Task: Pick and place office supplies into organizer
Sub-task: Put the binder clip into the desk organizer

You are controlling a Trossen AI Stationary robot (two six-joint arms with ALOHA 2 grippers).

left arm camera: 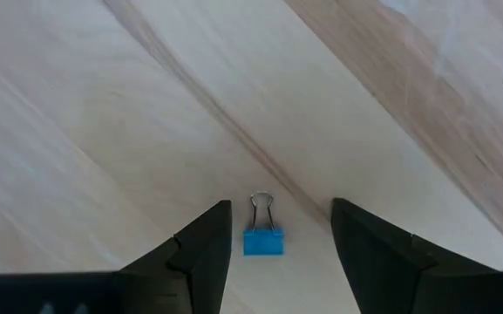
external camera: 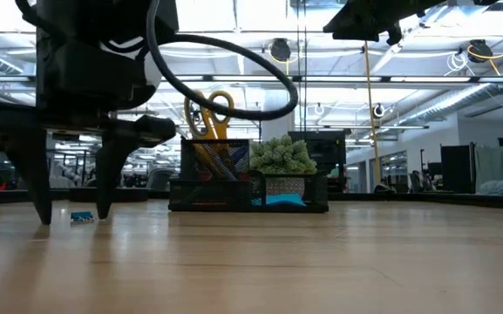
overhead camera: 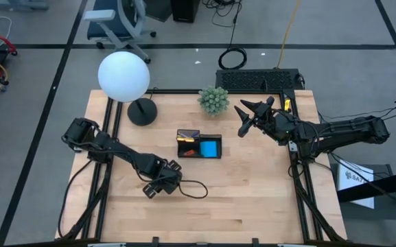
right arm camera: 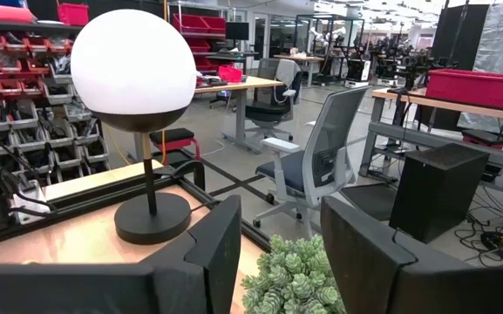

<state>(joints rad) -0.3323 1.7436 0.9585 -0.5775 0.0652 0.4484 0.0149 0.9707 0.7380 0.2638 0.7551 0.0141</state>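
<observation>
While the wooden table [overhead camera: 252,206] fills most of the high view, the two dark arms reach in over it from either side. The globe lamp [overhead camera: 124,76] stands at the table's far left part on its round black base, and the green plant ball [overhead camera: 213,100] sits near the far edge, just behind the organizer [overhead camera: 199,145].

The organizer, a low black mesh tray, lies near the table's middle. In the low view the yellow-handled scissors [external camera: 210,112] stand upright in its left compartment among slim pens [external camera: 220,162], and the blue sticky-note pad [overhead camera: 211,148] lies in its right compartment.

The left gripper [overhead camera: 160,186] is down at the table, near and to the left of the organizer, its fingers [left arm camera: 200,255] spread apart with their tips at the wood. A small blue binder clip [left arm camera: 262,237] lies flat on the table between them, touched by neither, its wire loop pointing away from the wrist.

The right gripper [overhead camera: 246,118] hangs high above the table's right part, well apart from the organizer, its fingers [right arm camera: 223,242] standing wide and empty, facing the lamp and plant.
</observation>
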